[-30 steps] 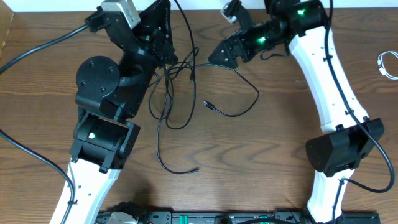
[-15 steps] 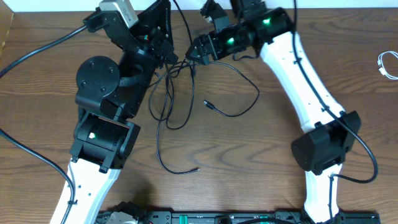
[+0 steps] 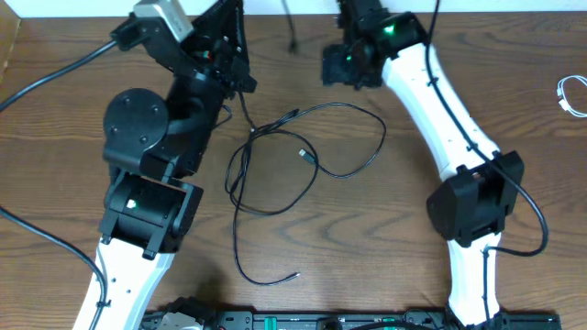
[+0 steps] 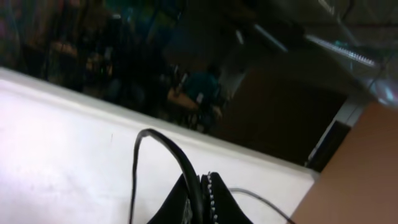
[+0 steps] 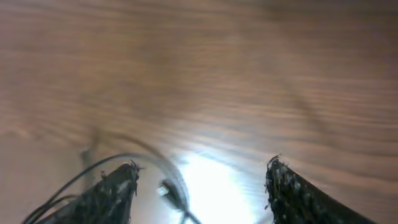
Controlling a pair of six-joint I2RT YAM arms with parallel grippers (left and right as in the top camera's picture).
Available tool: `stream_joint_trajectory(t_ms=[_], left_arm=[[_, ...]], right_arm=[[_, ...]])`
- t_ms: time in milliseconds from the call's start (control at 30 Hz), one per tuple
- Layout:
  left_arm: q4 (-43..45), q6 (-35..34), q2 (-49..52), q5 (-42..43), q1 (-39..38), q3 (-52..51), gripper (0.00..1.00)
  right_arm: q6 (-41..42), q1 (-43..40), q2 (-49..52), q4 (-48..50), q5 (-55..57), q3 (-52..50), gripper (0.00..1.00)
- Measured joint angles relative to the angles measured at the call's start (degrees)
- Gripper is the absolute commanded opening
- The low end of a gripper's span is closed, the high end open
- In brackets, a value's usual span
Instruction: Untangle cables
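Note:
The long black cable (image 3: 382, 136) lies in loose loops on the brown table, one plug end (image 3: 304, 154) inside the loops and another (image 3: 294, 274) near the front. My left gripper (image 3: 241, 82) is at the back left and is shut on this cable; in the left wrist view the cord (image 4: 186, 171) arches out from between the closed jaws (image 4: 203, 182). My right gripper (image 3: 337, 67) hovers at the back middle. Its jaws are open (image 5: 202, 180), with a blurred strand and plug (image 5: 173, 190) seen below between them. The white cable (image 3: 570, 94) lies apart at the far right edge.
Another black cord end (image 3: 292, 38) hangs near the back edge between the two grippers. Thick black robot wires (image 3: 55, 64) cross the left side. The arm bases stand at the front left and front right.
The right gripper pulled back from the tangle toward the back middle, and its jaws narrowed somewhat. The cable's loops shifted and spread out on the table. The left gripper kept its grip.

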Motion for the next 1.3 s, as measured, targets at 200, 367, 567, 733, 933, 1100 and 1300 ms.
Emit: stream_joint_trajectory(t_ms=[200, 367, 567, 733, 933, 1100, 1300], left_arm=[[1.7, 0.0, -0.6, 0.0, 0.2, 0.0, 0.07], [0.8, 0.0, -0.6, 0.0, 0.2, 0.0, 0.07], [0.3, 0.0, -0.6, 0.0, 0.2, 0.0, 0.07], [-0.9, 0.0, -0.6, 0.0, 0.2, 0.0, 0.07], [-2.8, 0.0, -0.6, 0.0, 0.2, 0.0, 0.08], [-2.9, -0.2, -0.6, 0.0, 0.2, 0.0, 0.07], [-3.2, -0.2, -0.6, 0.0, 0.2, 0.0, 0.07]], right_arm=[[-16.1, -3.1, 0.1, 0.9, -14.5, -0.1, 0.87], [-29.2, -1.8, 0.1, -1.3, -28.1, -0.1, 0.87], [-38.0, 0.5, 0.1, -7.0, -31.2, -0.2, 0.85], [-44.5, 0.8, 0.1, -11.6, -31.1, -0.2, 0.82], [-50.2, 0.9, 0.1, -13.4, -30.8, -0.3, 0.69], [-51.8, 1.4, 0.1, -10.5, -29.0, -4.9, 0.58], [-52.2, 1.9, 0.3, -7.7, -27.7, -8.4, 0.01]])
